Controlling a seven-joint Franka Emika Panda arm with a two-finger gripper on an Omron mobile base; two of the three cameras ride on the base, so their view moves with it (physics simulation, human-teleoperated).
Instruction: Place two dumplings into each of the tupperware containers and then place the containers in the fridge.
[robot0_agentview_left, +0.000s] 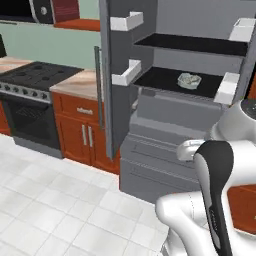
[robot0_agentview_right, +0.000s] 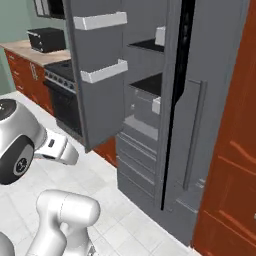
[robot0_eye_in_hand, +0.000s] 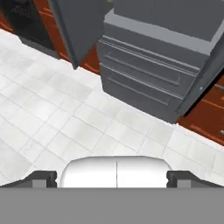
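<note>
— End effector (robot0_eye_in_hand: 112, 179) status? 
— Its two dark fingertips (robot0_eye_in_hand: 41, 178) stand spread wide apart at the bottom of the hand view, with nothing between them, above the white tiled floor (robot0_eye_in_hand: 52, 118).
— Where are the containers?
— One pale grey shallow tupperware container (robot0_agentview_left: 189, 80) sits on the lower black shelf (robot0_agentview_left: 160, 80) of the tall grey metal fridge (robot0_agentview_left: 165, 145), whose doors stand open. Small lumps lie in it, too blurred to count.
— Anything beside it?
— A black-fronted oven (robot0_agentview_left: 30, 115) and red-brown cabinets (robot0_agentview_left: 82, 132) stand to its left.
</note>
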